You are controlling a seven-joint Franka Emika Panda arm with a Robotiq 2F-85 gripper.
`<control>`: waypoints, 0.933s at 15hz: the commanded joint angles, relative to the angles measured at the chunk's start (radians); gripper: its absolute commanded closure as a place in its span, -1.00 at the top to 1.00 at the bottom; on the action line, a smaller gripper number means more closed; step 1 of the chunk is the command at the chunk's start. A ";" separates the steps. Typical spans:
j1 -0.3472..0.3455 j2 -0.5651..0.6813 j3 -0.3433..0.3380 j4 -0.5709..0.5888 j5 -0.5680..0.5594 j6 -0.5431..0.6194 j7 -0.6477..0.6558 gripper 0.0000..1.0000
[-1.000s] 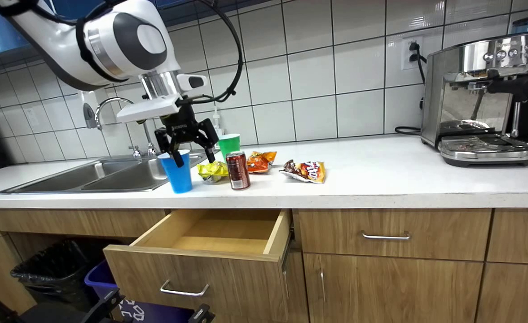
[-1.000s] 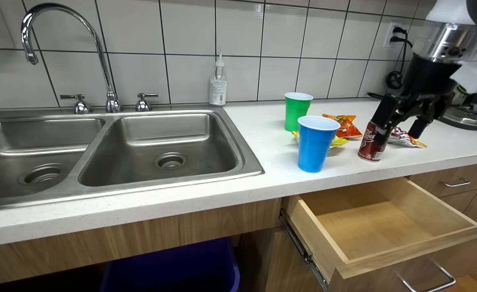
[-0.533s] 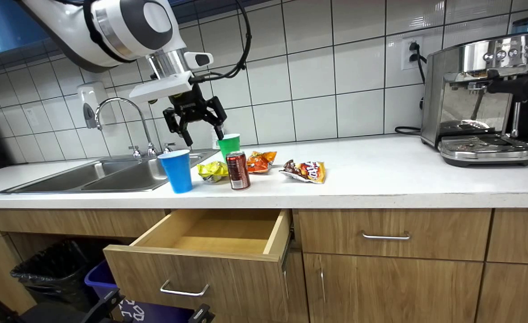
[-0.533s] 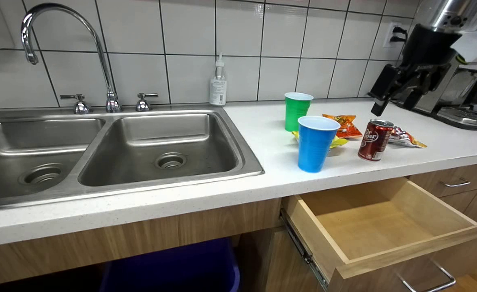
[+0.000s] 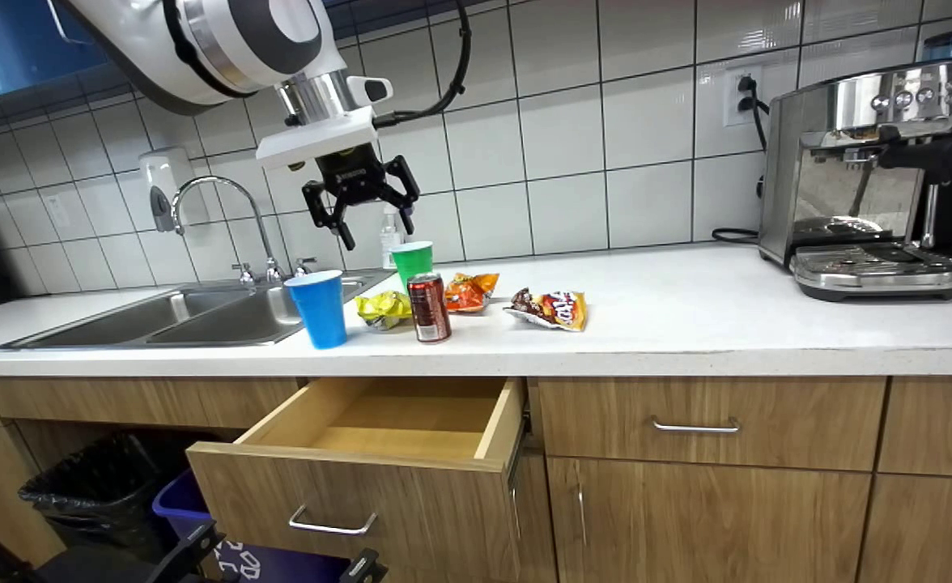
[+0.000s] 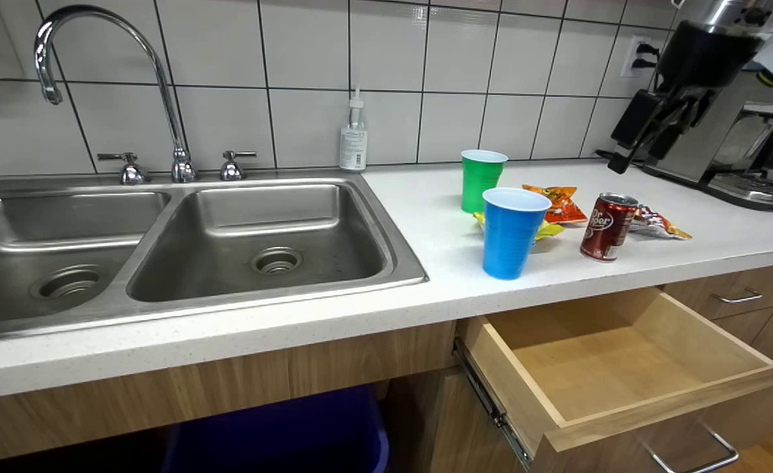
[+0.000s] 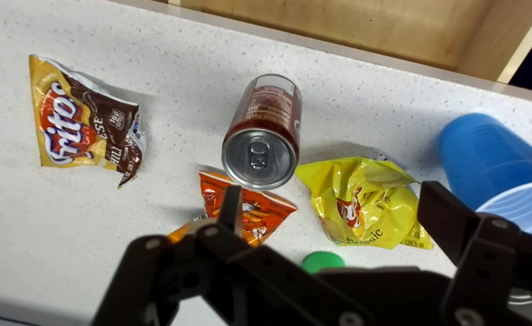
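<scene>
Moved: since a second ago our jaws have risen toward 1 o'clock, away from the surface (image 5: pixel 686 316) in an exterior view; everything on it sits unchanged.
Jaws: wide apart, nothing between, probably held high to clear rims.
Clock center, wrist view: red can (image 7: pixel 266 129), upright on its base.
Yellow bag (image 7: pixel 365 203): 4 o'clock, seemingly nearest below us; crumpled, so it slumps.
Green cup (image 7: pixel 323 261): 5, mostly hidden behind our jaws.
Orange bag (image 7: pixel 263 215): 6, partly hidden likewise.
Blue cup (image 7: pixel 494 160): 3, mouth up, self-standing.
Fritos bag (image 7: pixel 87 122): 9, lying flat, probably too limp to stand.
Drawer (image 7: pixel 361 27): 1, pulled out, so its inside shows past the edge.
</scene>
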 commanded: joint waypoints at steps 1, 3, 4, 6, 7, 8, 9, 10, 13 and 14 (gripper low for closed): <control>0.006 0.008 -0.012 0.027 0.044 -0.009 -0.106 1.00; 0.011 0.010 -0.017 0.029 0.070 -0.005 -0.156 1.00; 0.014 0.011 -0.020 0.030 0.088 -0.006 -0.183 1.00; 0.017 0.010 -0.022 0.033 0.117 -0.016 -0.219 1.00; 0.016 0.010 -0.021 0.034 0.123 -0.019 -0.225 1.00; 0.014 0.010 -0.021 0.035 0.125 -0.021 -0.229 1.00; 0.012 0.011 -0.020 0.035 0.123 -0.018 -0.222 1.00; 0.010 0.010 -0.019 0.035 0.118 -0.018 -0.214 1.00; 0.003 0.004 -0.011 0.014 0.093 0.000 -0.174 1.00; 0.002 0.004 -0.011 0.015 0.091 0.000 -0.172 1.00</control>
